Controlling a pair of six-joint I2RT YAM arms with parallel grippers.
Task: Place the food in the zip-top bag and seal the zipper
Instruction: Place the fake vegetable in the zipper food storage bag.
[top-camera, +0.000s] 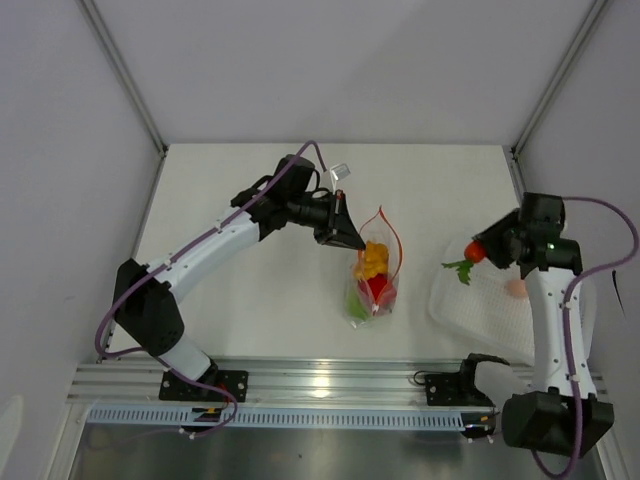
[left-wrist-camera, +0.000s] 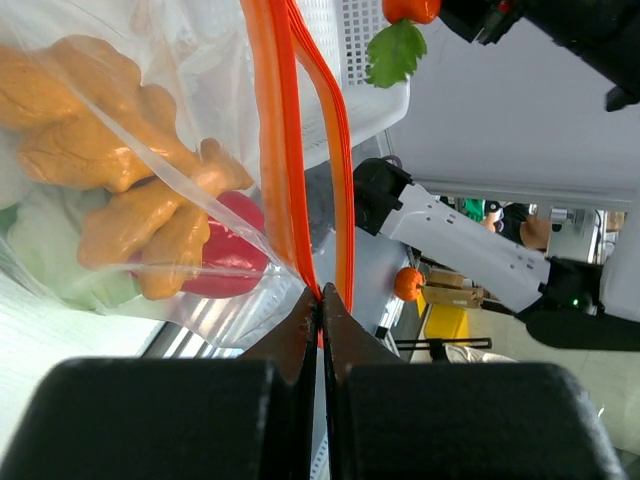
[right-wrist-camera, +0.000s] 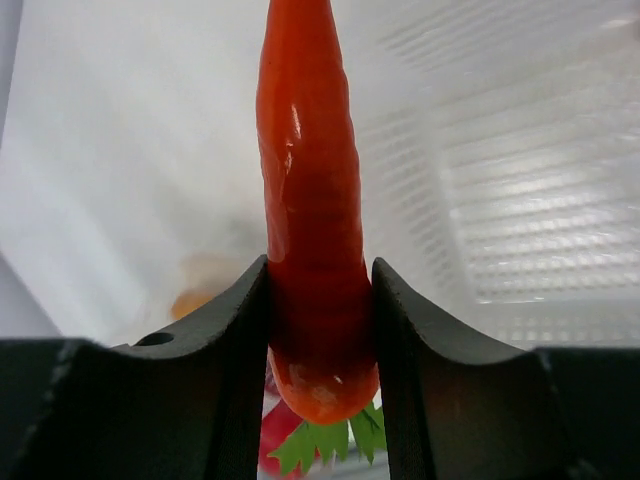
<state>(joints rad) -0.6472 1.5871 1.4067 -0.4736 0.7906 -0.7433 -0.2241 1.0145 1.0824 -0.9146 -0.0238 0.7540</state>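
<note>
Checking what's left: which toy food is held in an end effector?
The orange-red carrot-like toy with green leaves, clamped in the right end effector; the yellow lumpy piece and red piece sit inside the clear bag.

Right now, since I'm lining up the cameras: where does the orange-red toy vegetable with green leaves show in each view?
Top external: orange-red toy vegetable right of centre, at the white perforated basket's far left corner.
Left wrist: top edge, right of centre, cut off, leaf just below it.
Right wrist: centre, upright, clamped in the right gripper.
Shared landmark: that basket.
</note>
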